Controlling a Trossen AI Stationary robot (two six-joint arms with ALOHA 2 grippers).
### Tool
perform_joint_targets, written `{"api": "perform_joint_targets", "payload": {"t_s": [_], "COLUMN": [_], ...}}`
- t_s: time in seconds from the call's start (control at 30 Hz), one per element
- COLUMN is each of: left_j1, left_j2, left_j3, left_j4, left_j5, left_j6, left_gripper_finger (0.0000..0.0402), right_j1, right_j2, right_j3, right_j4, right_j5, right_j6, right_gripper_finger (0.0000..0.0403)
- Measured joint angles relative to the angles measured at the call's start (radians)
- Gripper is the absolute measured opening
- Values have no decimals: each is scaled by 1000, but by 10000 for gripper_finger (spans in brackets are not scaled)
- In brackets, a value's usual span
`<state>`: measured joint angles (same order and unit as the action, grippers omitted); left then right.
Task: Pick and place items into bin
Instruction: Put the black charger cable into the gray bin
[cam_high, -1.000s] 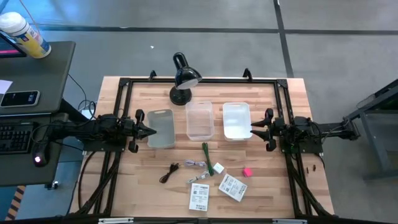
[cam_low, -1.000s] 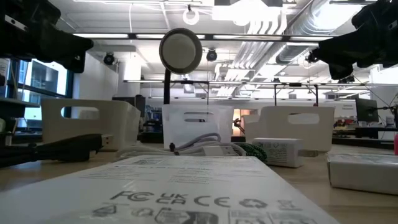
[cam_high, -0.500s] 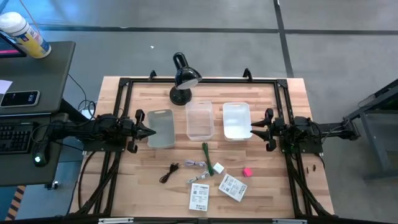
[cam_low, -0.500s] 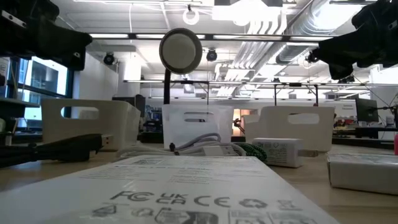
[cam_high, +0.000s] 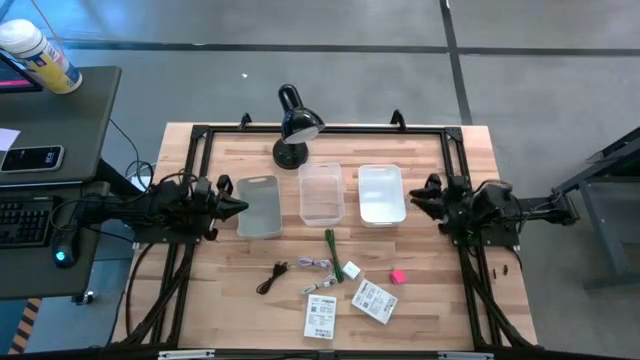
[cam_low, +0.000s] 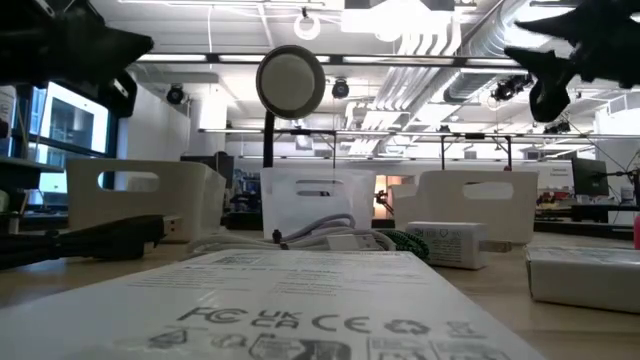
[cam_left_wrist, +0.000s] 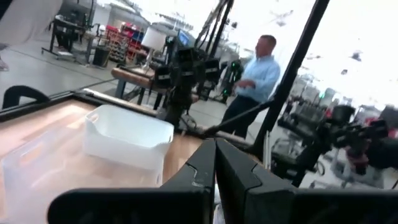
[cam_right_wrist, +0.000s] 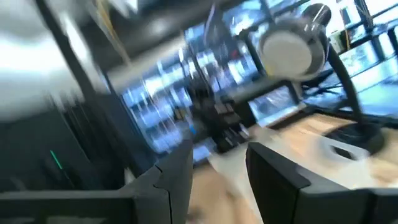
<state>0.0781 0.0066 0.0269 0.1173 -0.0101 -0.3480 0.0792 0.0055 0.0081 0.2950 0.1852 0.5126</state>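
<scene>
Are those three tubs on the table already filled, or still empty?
Empty. From above, the grey bin, clear bin and white bin show bare floors; the packets, cords and pink cube lie on the table.

Black desk lamp (cam_high: 291, 128), spray can (cam_high: 40, 56), keyboard (cam_high: 22, 221)

Grey floor (cam_high: 300, 40), dark side desk (cam_high: 50, 180), keyboard (cam_high: 25, 222), ceiling lights, pipes (cam_low: 470, 40).

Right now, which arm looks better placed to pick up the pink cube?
Probably the right. The pink cube lies on the table's right half, nearer the right gripper, whose fingers are apart. The left gripper is shut, across the table.
</scene>
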Motion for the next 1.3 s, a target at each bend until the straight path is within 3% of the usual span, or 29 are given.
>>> {"api": "perform_joint_targets", "payload": {"t_s": [0.17, 0.33, 0.8, 0.9, 1.0, 1.07, 1.17, 1.3], "left_j1": [0, 0, 0, 0, -40, -104, -228, -363], "left_j2": [0, 0, 3, 29, 87, 143, 255, 478], "left_j3": [0, 0, 0, 0, 0, 20, 92, 194], "left_j4": [92, 118, 72, 88, 204, 255, 256, 312], "left_j5": [2, 55, 67, 158, 280, 226, 22, -176], "left_j6": [-50, -28, 80, -5, -102, -101, 39, 207], "left_gripper_finger": [1, 1, 1, 1, 1, 1, 1, 1], "right_j1": [0, 0, 0, 0, 0, 0, 0, 0], "right_j2": [0, 0, 68, 130, 202, 250, 310, 360], "right_j3": [28, 39, 42, 43, 44, 44, 44, 44], "right_j4": [89, 89, 88, 92, 105, 124, 161, 216], "right_j5": [101, 211, 265, 285, 271, 258, 239, 114], "right_j6": [198, 165, 318, 337, 376, 377, 373, 371], "right_gripper_finger": [140, 140, 140, 140, 140, 140, 140, 140]}}
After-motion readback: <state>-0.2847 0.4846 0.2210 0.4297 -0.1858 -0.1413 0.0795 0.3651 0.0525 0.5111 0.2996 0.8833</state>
